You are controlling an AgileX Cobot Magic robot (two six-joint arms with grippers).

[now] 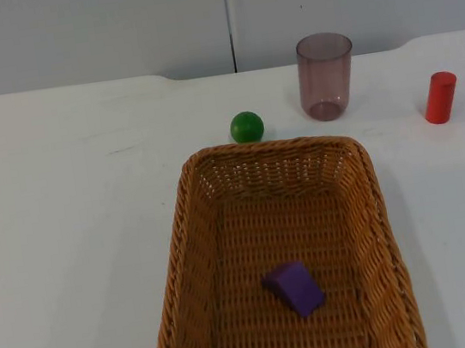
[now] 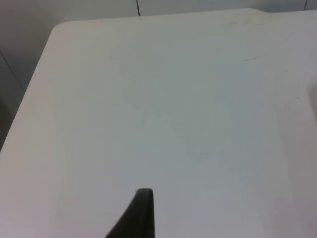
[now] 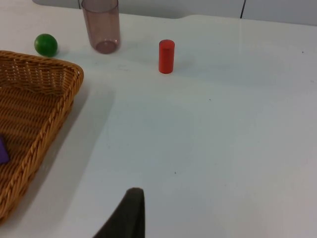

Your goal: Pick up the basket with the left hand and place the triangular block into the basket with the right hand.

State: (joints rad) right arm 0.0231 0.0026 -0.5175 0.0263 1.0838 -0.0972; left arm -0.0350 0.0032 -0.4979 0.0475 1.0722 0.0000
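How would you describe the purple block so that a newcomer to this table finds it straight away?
Start at the big wicker basket on the white table. Look inside, on its woven floor towards the near end: the purple block lies there, the one thing in the basket. It is a wedge, unlike the green ball, the cup and the red cylinder beyond the basket.
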